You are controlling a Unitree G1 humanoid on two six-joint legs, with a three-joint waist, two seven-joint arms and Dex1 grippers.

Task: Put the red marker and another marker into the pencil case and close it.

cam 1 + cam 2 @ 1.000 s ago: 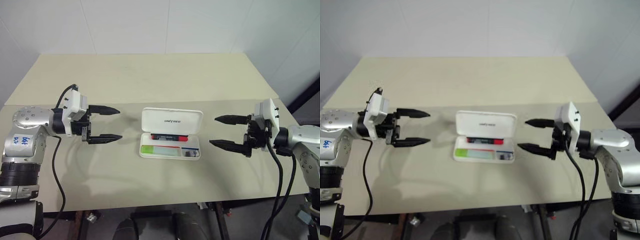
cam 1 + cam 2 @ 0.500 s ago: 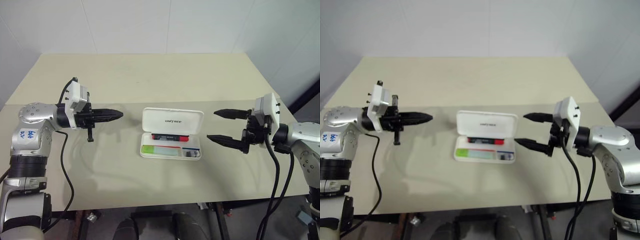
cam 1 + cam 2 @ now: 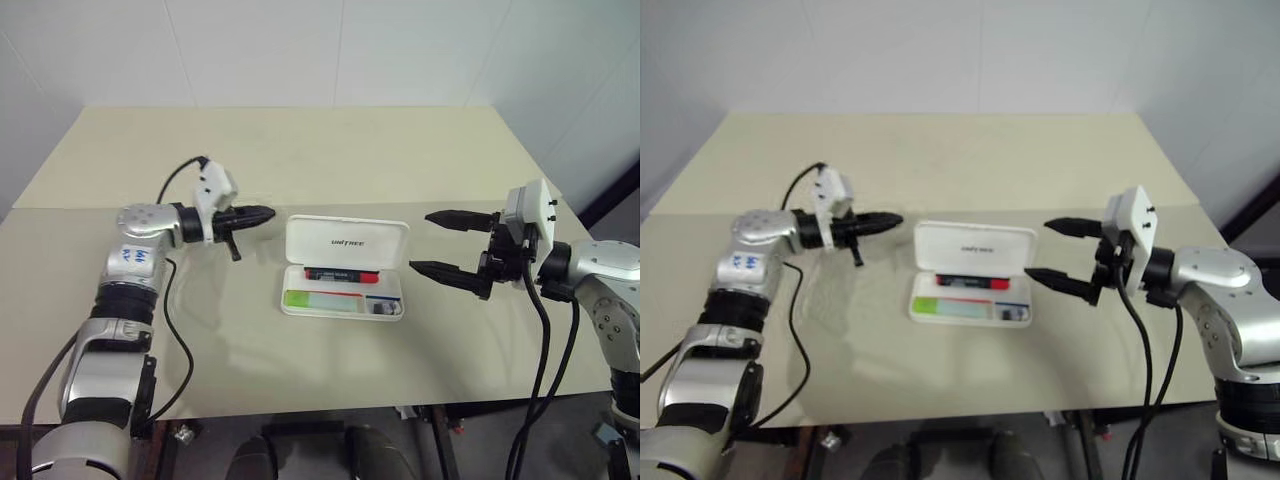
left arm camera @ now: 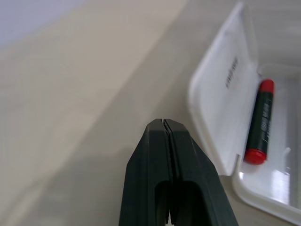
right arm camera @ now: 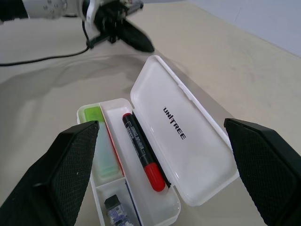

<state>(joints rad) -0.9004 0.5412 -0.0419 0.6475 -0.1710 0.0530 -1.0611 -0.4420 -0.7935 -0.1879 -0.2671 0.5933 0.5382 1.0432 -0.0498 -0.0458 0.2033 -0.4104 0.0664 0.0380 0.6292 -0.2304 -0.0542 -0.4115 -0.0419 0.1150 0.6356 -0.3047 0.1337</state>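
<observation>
The pencil case (image 3: 343,268) lid looks light and stiff, best pushed at its top edge by the closed, empty left end effector (image 3: 262,213); the right end effector (image 3: 432,242) is wide open and empty.

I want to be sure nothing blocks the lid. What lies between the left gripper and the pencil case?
Only bare table, as the left eye view shows: the shut left gripper points at the open pencil case, stopping short of its raised lid.

We note that the small dark item (image 5: 114,205) in the pencil case (image 5: 197,155) end compartment is too small to identify, the green highlighter (image 5: 99,141) is partly hidden behind a right finger (image 5: 56,174), and the case runs off the left wrist view's edge.
</observation>
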